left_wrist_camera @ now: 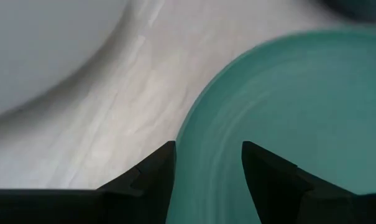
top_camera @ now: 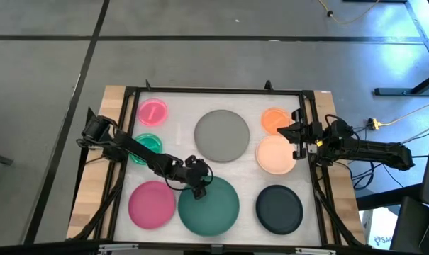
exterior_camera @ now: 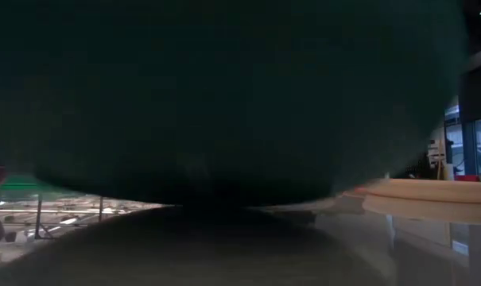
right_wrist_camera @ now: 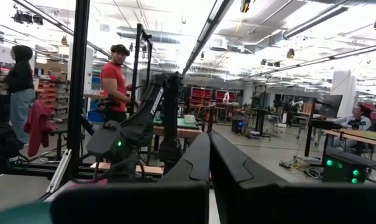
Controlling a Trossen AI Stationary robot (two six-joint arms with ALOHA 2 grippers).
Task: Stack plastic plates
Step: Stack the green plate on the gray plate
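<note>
Eight plates lie flat on the white table: pink (top_camera: 152, 112), grey (top_camera: 222, 134), orange (top_camera: 273, 119), peach (top_camera: 274, 156), translucent green (top_camera: 149, 144), magenta (top_camera: 151, 204), dark teal (top_camera: 209, 207) and black (top_camera: 279, 209). My left gripper (top_camera: 198, 187) is open at the teal plate's far rim (left_wrist_camera: 186, 124). One finger (left_wrist_camera: 151, 177) stands outside the rim and the other (left_wrist_camera: 268, 180) stands over the plate's inside; no touch shows. My right gripper (top_camera: 292, 132) is shut and hovers level at the table's right side, between the orange and peach plates. The teal plate (exterior_camera: 224, 103) fills the low view.
A black frame (top_camera: 214, 91) borders the table. The left arm (top_camera: 140, 150) crosses over the green plate. Bare table (left_wrist_camera: 132, 93) lies between the grey and teal plates. The peach plate (exterior_camera: 431, 195) shows at the low view's right. People stand in the room beyond (right_wrist_camera: 116, 78).
</note>
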